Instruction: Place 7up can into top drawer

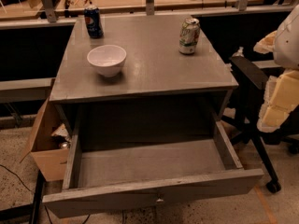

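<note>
The 7up can stands upright on the cabinet top, right rear, well apart from the gripper at the right edge, whose state I cannot tell. The can seems light, thin-walled and slippery, so I would grasp its middle gently. The drawer is open.

Two soda cans stand on the one grey worktop — one pale green-and-white 7up can, one dark blue Pepsi can. One round white bowl. One wide grey wooden top drawer. One brown cardboard box. One white-and-yellow end effector — at the right edge.
</note>
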Motion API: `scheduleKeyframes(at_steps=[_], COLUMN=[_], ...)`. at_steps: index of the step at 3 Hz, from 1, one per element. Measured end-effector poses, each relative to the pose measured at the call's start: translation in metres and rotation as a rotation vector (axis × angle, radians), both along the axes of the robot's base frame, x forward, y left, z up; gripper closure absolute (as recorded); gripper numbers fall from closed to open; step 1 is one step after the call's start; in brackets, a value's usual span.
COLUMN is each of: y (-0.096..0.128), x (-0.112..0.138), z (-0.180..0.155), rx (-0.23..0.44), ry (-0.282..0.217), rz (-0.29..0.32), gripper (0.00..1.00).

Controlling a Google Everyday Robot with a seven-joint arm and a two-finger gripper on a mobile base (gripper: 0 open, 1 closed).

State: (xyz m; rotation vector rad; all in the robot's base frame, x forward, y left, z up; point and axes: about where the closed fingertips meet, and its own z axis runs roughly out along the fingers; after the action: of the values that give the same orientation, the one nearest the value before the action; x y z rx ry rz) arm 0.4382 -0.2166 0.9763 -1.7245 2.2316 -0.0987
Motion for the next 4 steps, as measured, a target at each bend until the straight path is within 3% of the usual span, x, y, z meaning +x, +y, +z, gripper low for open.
scheduleKeyframes(at_steps=[2, 3, 4], y=[0.002, -0.012, -0.011], x=[0.014, 0.044, 0.087], z=[0.004, 0.002, -0.007], rx=[0.04, 0.178, 0.4], ry=[-0.038, -0.107, -0.199], rz=[-0.046, -0.122, -0.153], gripper=[0.0, 0.0, 0.0])
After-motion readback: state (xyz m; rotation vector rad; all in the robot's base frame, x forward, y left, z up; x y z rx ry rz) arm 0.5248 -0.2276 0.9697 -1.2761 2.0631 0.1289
